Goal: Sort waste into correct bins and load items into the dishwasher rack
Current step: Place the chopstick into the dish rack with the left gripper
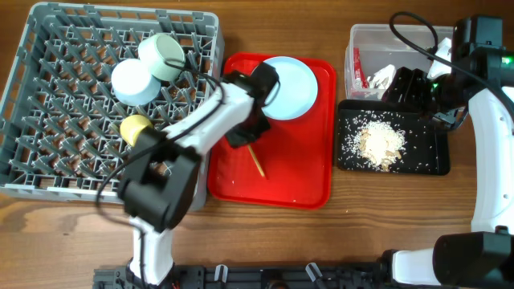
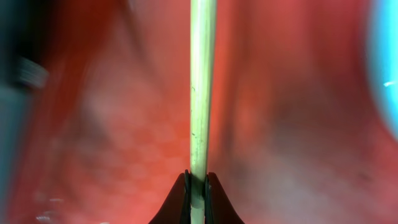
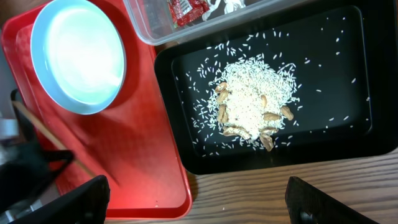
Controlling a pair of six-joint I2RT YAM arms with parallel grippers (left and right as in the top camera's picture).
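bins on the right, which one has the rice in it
The shallow black tray holds the rice pile; the clear tub behind it has a red wrapper and white tissue instead.

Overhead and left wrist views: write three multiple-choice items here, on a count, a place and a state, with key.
1. How many bowls sit in the rack? A none; B two; C four.
2. Where does the plate lie? A on the red tray; B in the rack; C inside a bowl.
3. The left pincer is: A open; B shut on a chopstick; C shut on the plate.
Key: 1 B, two pale bowls beside the yellow cup; 2 A, it lies on the red surface; 3 B, its fingers clamp the stick.
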